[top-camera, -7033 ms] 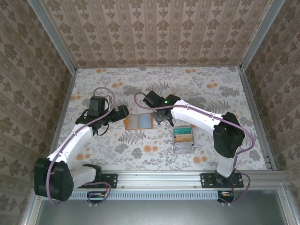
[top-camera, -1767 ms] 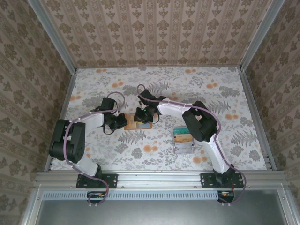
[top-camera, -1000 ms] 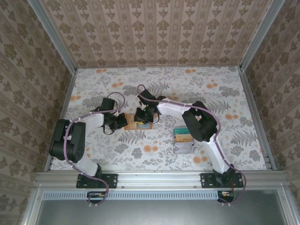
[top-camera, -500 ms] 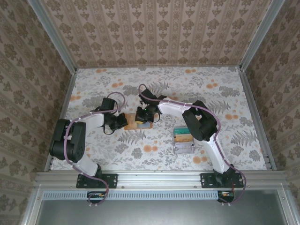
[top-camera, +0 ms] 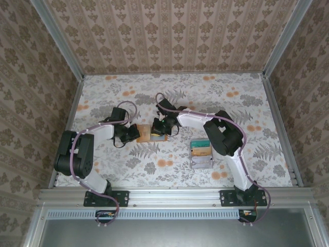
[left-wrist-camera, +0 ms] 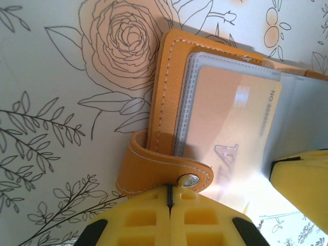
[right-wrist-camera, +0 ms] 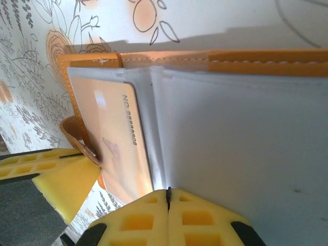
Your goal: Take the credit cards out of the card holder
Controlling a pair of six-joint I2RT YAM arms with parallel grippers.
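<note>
1. Top view: a table [top-camera: 103, 92] with a flower cloth sits between walls [top-camera: 169, 36] covered in brown patterned paper.
2. The card holder [top-camera: 145, 133] lies open and flat near the middle of the table. It looks small and orange, and a grey tray [top-camera: 201, 154] sits well off to its right, a bit nearer the arm bases.
3. The left claw [top-camera: 134, 133] is low at the holder's left edge. The right claw [top-camera: 160, 129] is low over its right part. From up here I cannot tell how wide either one is.
4. Left wrist view: the card holder [left-wrist-camera: 166, 87] has an orange leather rim with white stitches. Inside it are clear sleeves [left-wrist-camera: 302, 113], and a tan-orange card [left-wrist-camera: 230, 128] with printed numbers sits in one.
5. An orange strap [left-wrist-camera: 154, 166] with a silver snap [left-wrist-camera: 190, 180] curls off the holder's edge. The left claw [left-wrist-camera: 169, 197] has its yellow fingers pressed tight together, and the strap end touches their tips. I cannot tell if it is pinched.
6. Right wrist view: the card holder [right-wrist-camera: 230, 60] shows its orange rim along the top, with the card [right-wrist-camera: 110, 133] to the left and a wide grey-blue sleeve [right-wrist-camera: 246, 154] beside it.
7. The right claw [right-wrist-camera: 168, 197] is squeezed closed right at the sleeve edges. I cannot tell if it grips one.
</note>
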